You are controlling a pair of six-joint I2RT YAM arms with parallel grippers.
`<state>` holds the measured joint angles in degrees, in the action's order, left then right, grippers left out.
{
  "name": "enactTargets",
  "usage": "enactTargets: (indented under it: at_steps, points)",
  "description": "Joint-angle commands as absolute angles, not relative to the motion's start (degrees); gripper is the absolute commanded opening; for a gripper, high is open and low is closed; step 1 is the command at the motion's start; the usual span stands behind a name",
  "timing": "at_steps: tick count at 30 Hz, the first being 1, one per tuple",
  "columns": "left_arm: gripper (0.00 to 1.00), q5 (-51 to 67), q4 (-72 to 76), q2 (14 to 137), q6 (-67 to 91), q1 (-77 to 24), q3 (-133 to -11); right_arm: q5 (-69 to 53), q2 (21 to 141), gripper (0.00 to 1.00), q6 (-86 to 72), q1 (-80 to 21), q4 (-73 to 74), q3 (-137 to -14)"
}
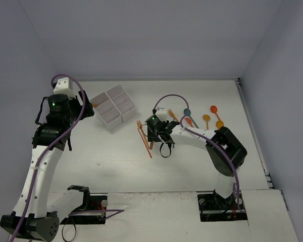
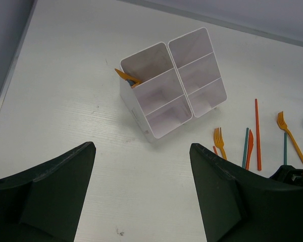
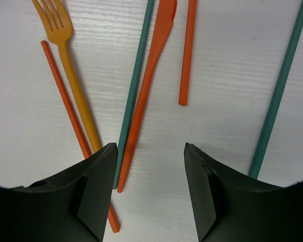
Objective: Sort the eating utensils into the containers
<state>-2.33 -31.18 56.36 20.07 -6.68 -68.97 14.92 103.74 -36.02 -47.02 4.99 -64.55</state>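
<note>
Right hand: the right hand (image 3: 150, 194) hovers low over the loose pile. Its black fingers (image 3: 93, 194) are spread and nothing is pinched.
Knife: there's the red-orange knife (image 3: 152, 75), flat with a serrated edge. The blade points up-frame and the handle slants down, its tip just beside the hand's left finger.
Fork: the orange fork (image 3: 70, 60) has its tines up-frame and converges with the knife down-frame.
Sticks: a teal stick (image 3: 136, 85) lies between fork and knife. A thin red stick (image 3: 70, 116) runs close along the fork's other side.
Material: all of it is smooth plastic on a white, faintly grained surface (image 1: 192, 166).
Top view only: the pile fans out between tray and right arm, long axes running away from the bases. Round-bowled spoons (image 1: 206, 119) lie farther right.
Tray: the white tray (image 2: 141, 118) is thin-walled with six square compartments, and it sits slantwise on the surface.
In the tray: an orange utensil (image 2: 126, 75) leans in a corner compartment with its tip over the rim. The left wrist view shows it clearly; from the top it is a mere speck.
Left hand: the left hand (image 2: 141, 196) is spread wide and empty, above bare surface near the tray.
</note>
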Motion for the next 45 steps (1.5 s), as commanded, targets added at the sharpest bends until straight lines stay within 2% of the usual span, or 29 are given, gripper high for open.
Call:
enactTargets:
  at_steps: [1,22,32,45]
  points:
    - [0.73,-1.7,-30.0,56.0,20.7,-6.4,-70.3,17.8,105.0,0.53,-36.8,-47.7,5.2,-67.4]
    - [0.73,-1.2,-29.9,56.2,21.1,-6.3,-69.8,19.1,104.3,0.52,-37.8,-47.7,5.2,-61.2]
    - [0.73,-1.0,-29.9,56.2,21.4,-6.4,-69.4,18.5,101.2,0.47,-35.3,-47.3,5.1,-58.7]
    - [0.73,-0.5,-29.9,56.8,21.8,-6.4,-70.3,18.4,97.3,0.47,-28.6,-44.0,5.1,-64.0]
